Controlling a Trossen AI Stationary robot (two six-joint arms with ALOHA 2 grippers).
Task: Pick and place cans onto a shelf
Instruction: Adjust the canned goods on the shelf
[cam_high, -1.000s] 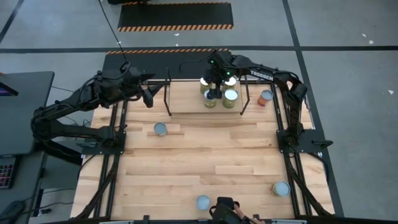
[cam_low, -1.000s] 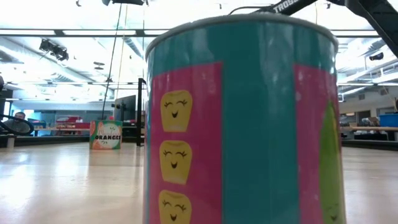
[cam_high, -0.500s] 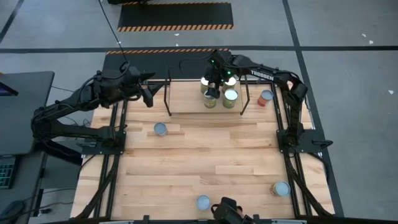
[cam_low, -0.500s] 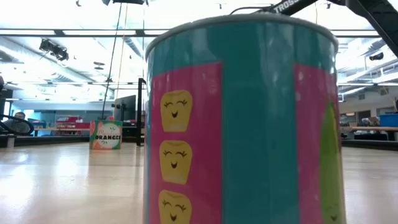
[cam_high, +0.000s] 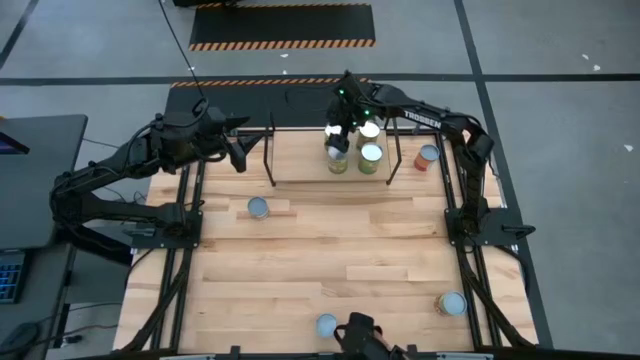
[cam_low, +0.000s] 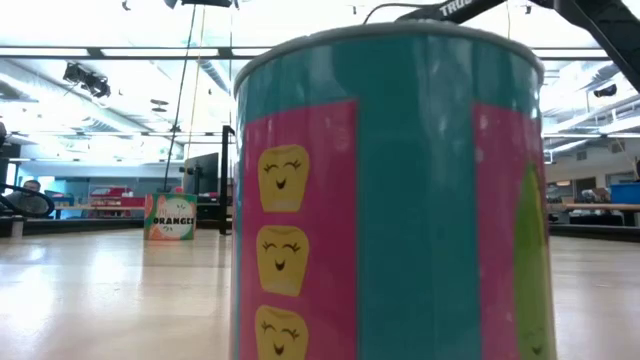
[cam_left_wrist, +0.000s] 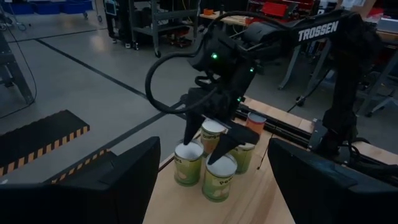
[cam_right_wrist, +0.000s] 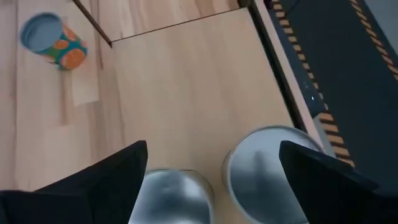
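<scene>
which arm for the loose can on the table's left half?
Probably left. The left gripper hangs open, empty, on that side, nearer the can. The right gripper, open, is over the cans on the shelf.

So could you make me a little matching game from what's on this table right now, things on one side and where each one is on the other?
Things:
1. right gripper
2. left gripper
3. orange-labelled can
4. teal and pink can

Places:
A. right in front of the low camera
B. open, above the cans on the shelf
C. alone on the tabletop, left of centre
D. open, off the shelf's left end

Pairs: 1-B, 2-D, 3-C, 4-A
</scene>
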